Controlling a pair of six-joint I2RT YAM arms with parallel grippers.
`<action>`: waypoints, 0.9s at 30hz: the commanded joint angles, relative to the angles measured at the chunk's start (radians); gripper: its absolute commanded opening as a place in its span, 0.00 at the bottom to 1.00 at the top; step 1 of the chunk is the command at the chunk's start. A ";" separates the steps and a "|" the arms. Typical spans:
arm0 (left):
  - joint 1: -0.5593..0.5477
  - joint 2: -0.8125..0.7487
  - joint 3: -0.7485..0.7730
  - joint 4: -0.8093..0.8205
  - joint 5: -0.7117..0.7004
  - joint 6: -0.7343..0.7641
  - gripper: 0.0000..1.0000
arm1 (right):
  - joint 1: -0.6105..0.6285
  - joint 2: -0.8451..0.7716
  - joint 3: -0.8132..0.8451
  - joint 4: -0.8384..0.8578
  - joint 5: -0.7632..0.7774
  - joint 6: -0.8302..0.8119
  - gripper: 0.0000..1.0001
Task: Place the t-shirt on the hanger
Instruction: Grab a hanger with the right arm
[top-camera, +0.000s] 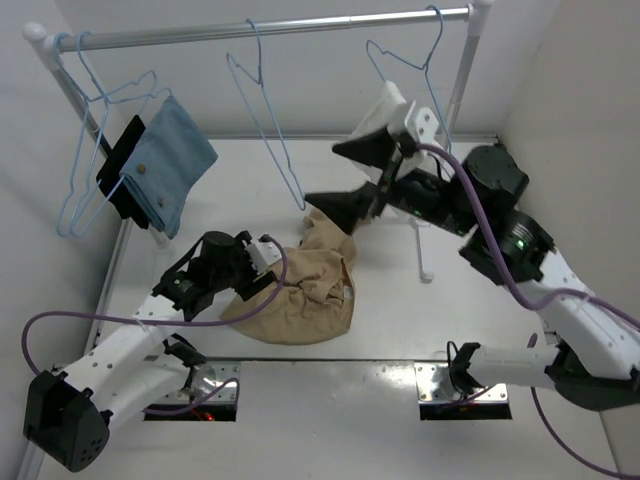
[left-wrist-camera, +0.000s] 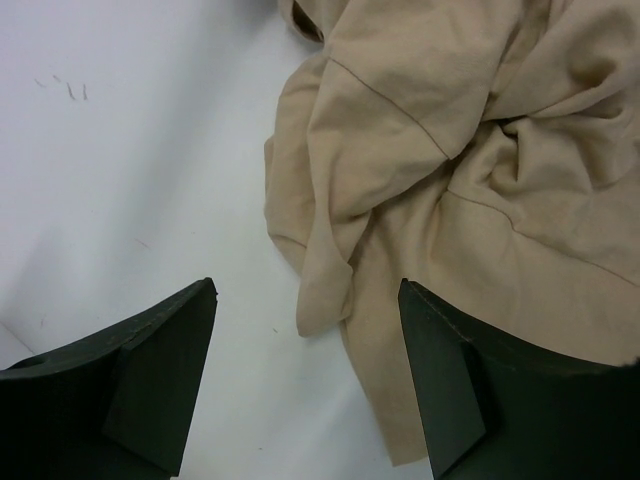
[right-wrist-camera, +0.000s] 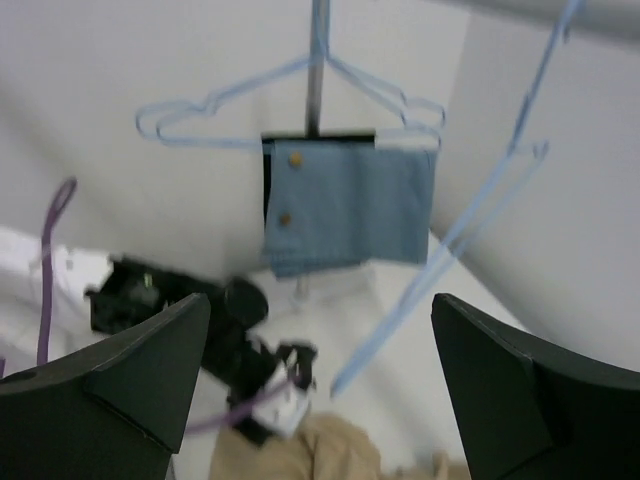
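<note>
Crumpled tan t-shirt (top-camera: 300, 300) (soft, creased)

So the t-shirt (top-camera: 300, 290) sits bunched on the table (top-camera: 400, 330), between both arms. The left gripper (left-wrist-camera: 307, 290) is at its left edge, and the right gripper (top-camera: 325, 172) is over its far side. Behind, the rail (top-camera: 270, 28) carries the hanger (top-camera: 265, 110) mid-way, with a folded cloth (top-camera: 170, 160) hung at the left end.

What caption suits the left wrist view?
Left jaws open at the edge of the crumpled t-shirt on the table.
</note>
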 joint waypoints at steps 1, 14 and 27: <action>-0.006 -0.014 -0.014 0.036 0.017 -0.004 0.79 | 0.002 0.182 0.157 0.065 -0.083 0.003 0.92; 0.003 -0.045 -0.042 0.076 0.017 -0.036 0.79 | 0.002 0.588 0.420 0.372 0.381 -0.084 0.86; 0.003 -0.063 -0.040 0.085 0.037 -0.067 0.79 | 0.002 0.540 0.319 0.386 0.288 -0.106 0.73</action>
